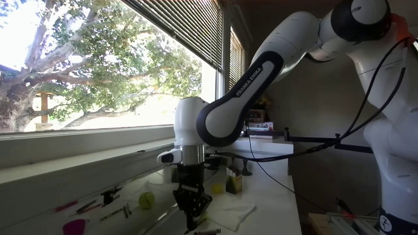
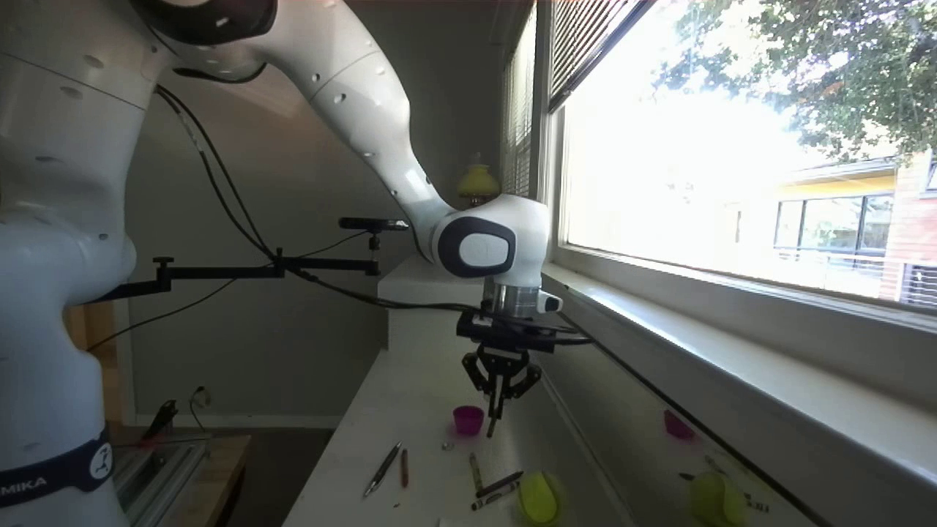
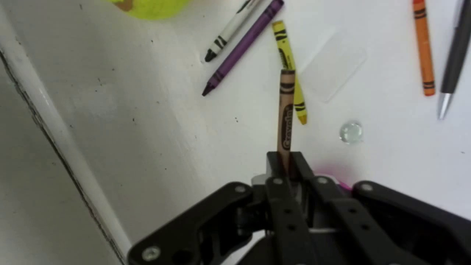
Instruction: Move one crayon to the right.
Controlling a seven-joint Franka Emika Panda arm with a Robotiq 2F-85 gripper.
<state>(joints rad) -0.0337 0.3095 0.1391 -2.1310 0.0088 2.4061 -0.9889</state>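
White robot arm bent downward, wrist upright, black gripper pointing straight down, both fingers close together

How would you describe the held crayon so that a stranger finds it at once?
In the wrist view, find the black gripper at the bottom. It pinches a tan crayon: unlike the yellow crayon behind it, this one is held.

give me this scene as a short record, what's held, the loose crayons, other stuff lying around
grasp: hand closed on tan crayon
loose crayons: yellow crayon, purple crayon, black-tipped crayon, orange crayon
other items: dark pen, clear bead, yellow-green ball, pink cup
overlap: tan crayon hides part of yellow crayon in the wrist view
status: not yet released
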